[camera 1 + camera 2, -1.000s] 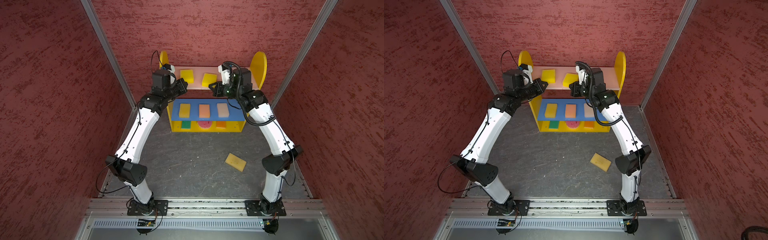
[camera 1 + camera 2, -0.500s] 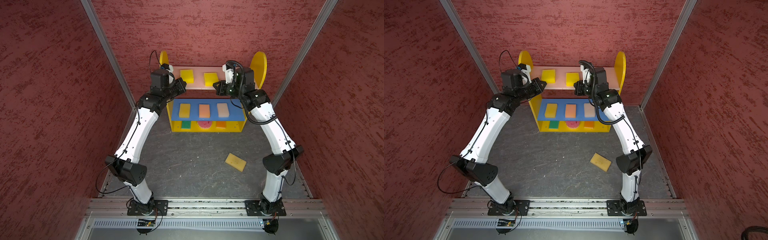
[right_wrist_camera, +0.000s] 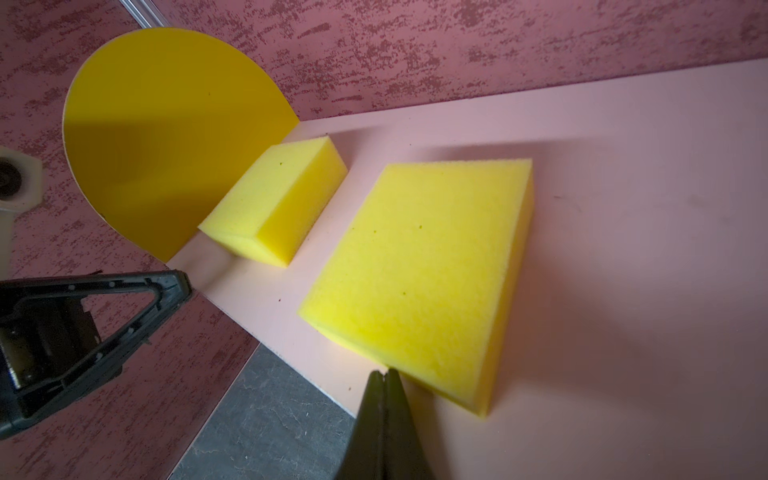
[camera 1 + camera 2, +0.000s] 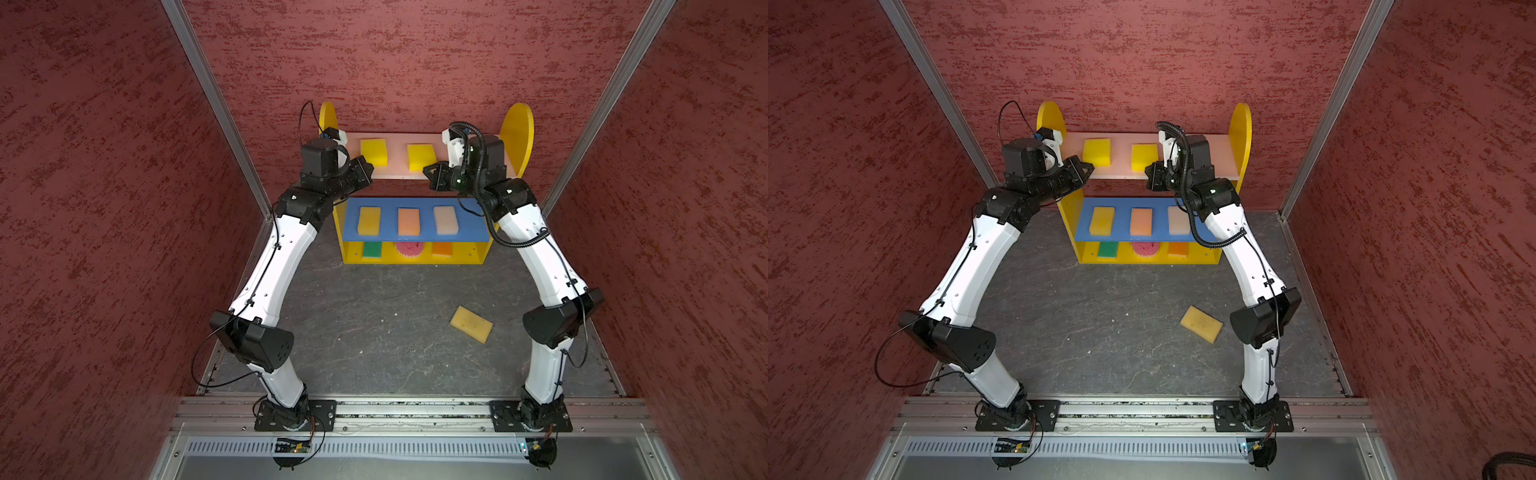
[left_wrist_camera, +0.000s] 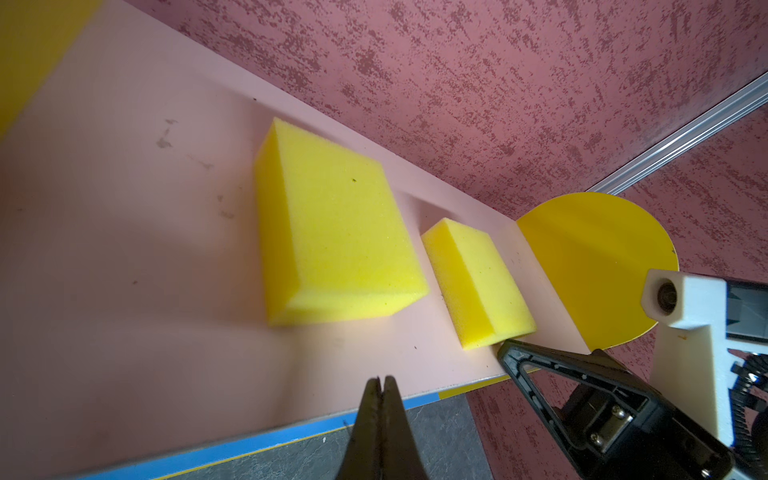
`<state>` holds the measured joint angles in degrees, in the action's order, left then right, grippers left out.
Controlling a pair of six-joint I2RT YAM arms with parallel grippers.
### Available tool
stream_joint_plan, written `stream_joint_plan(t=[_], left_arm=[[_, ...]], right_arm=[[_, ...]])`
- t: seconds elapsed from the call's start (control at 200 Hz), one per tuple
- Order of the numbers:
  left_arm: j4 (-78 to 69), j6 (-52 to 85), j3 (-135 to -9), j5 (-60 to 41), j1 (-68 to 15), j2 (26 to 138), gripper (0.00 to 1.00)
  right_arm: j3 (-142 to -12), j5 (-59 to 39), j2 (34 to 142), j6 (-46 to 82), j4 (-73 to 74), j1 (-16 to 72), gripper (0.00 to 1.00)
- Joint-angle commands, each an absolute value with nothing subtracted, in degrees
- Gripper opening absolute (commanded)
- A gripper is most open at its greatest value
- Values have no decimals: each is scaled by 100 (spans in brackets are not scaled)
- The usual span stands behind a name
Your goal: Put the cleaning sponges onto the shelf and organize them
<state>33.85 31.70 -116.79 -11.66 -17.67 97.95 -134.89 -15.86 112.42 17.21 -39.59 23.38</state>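
Both top views: shelf stands at the back wall. Its pink top board carries the left yellow sponge and the right yellow sponge, lying apart. The blue middle board has a golden sponge, a peach sponge and a cream sponge in a row. The yellow bottom has a green sponge, a pink round sponge and an orange sponge. A tan sponge lies loose on the floor, near the right arm. The left gripper and right gripper are at the top board's front edge, one outside each yellow sponge. Left wrist: left gripper fingers pressed together, holding nothing, over the board's front edge and short of the left yellow sponge. The right gripper's tip sits just beside the right yellow sponge. Right wrist: right gripper fingers closed and empty, tip right at the near edge of the right yellow sponge; can't tell if it touches.
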Motion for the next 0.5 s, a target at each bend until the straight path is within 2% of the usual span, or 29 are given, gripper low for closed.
stream_joint_plan(t=[0.0,0.491], left_arm=[[3371,3216,-11621,-1205,-1751,9755,1],[3358,3234,-11588,-1216,-1751,9723,1]], right_arm=[[-13734,-1675,11433,1758,-3977,2303,0],[-13546,-1886,11276,1763,-4017,2241,0]])
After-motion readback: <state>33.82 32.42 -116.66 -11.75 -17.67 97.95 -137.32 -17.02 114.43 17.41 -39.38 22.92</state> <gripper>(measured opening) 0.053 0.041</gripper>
